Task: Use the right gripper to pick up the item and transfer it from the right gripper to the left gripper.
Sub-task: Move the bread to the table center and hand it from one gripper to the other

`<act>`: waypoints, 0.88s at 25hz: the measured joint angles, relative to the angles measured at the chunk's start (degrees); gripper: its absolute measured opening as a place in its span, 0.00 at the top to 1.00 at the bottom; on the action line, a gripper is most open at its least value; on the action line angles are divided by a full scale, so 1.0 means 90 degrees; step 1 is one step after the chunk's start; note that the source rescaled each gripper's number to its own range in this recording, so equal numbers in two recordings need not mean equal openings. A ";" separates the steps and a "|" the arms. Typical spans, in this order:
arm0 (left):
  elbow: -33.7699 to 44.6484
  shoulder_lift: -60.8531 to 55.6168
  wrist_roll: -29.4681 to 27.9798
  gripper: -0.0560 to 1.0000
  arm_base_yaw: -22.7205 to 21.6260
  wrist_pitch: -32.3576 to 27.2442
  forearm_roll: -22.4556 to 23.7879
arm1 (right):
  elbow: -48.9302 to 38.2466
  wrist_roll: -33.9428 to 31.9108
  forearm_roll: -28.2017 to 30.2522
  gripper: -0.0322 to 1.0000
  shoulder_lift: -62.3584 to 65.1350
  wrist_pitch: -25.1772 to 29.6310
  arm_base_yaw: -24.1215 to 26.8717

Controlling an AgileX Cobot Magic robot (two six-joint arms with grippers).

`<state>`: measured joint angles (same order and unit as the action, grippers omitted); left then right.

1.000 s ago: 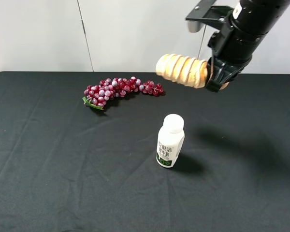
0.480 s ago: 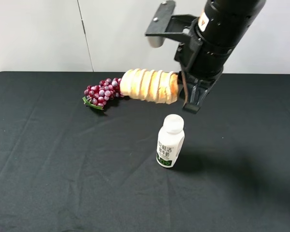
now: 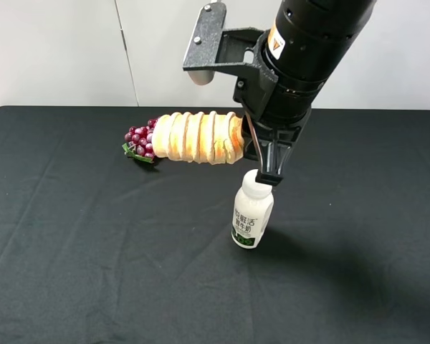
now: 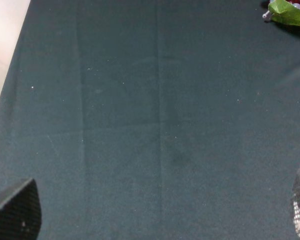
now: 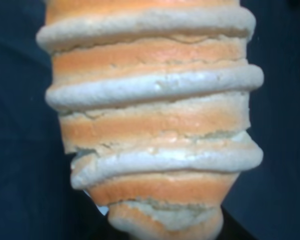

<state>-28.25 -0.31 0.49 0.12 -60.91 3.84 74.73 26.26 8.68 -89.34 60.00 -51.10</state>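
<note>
Far to the left, out of the high view, the left tool [image 4: 157,214] hangs over bare table [image 3: 72,251] with its two fingertips spread wide and nothing between them; only the green leaf [image 4: 287,10] of the grape bunch [image 3: 138,140] shows at the edge of its wrist view. Next along, the roll [image 3: 197,137] is in the air, lying roughly level, its free end in front of the grapes and its other end clamped in the right tool [image 3: 256,147], which hangs from above with one jaw pointing down towards the cap of the milk bottle [image 3: 252,211]. The pickup looks done and the handover not yet begun. The hold is on one end only, so the long unsupported part could sag, twist in the jaws or tear loose if the arm jolts. The low jaw seems close to the bottle — a small drop or sideways sweep could tip it. If the right tool lets go before the left one has closed on the free end, the roll falls onto the table in front of the grapes.
</note>
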 joint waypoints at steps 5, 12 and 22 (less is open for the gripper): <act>0.0000 0.0000 0.0000 0.00 0.0000 0.0000 0.0000 | 0.0000 0.0168 0.0013 0.95 0.0000 0.0000 -0.0001; -0.0046 0.0000 0.0000 0.00 0.0000 -0.0008 -0.0075 | 0.0000 0.0436 0.0013 0.95 0.0000 0.0000 -0.0007; -0.1138 0.1667 0.0000 0.01 0.0000 -0.0356 -0.0797 | 0.0000 0.0494 0.0000 0.95 0.0000 -0.0007 -0.0007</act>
<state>-38.49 14.70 0.49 0.12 -64.11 -3.33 74.73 30.70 8.68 -89.34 59.93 -51.17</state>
